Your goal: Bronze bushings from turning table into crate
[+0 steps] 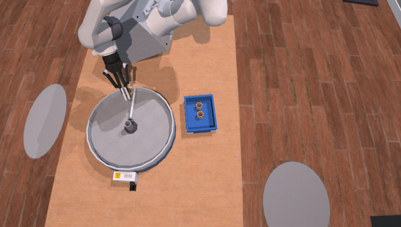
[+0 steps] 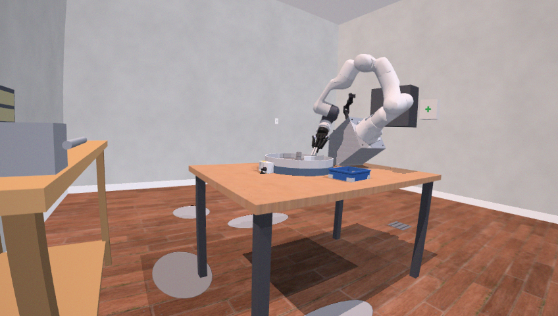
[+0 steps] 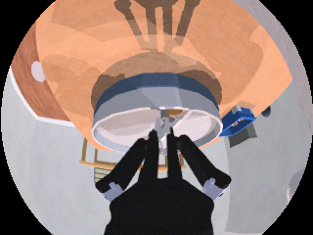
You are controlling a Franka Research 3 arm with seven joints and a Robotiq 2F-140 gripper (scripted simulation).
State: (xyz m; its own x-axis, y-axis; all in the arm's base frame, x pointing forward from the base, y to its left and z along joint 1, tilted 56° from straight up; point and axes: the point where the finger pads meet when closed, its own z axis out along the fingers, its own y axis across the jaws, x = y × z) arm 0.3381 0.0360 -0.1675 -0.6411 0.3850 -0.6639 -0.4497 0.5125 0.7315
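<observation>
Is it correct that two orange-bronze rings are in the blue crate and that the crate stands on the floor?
The place is wrong: the blue crate stands on the wooden table, as the exterior view shows. The two orange-bronze rings are in it.

The walls (image 2: 195, 78) are pale grey, with a white baseboard (image 2: 133, 185) along the bottom. The floor (image 2: 129, 234) (image 1: 267, 84) is of reddish-brown wooden planks. At one side there stands a wooden bench (image 2: 74, 156) with a lower shelf (image 2: 74, 270). On the far wall I see a dark cabinet (image 2: 410, 105), and beside it a white panel (image 2: 431, 108) with a green cross. Shadows lie beneath the table (image 2: 313, 184) (image 1: 196, 179).
</observation>
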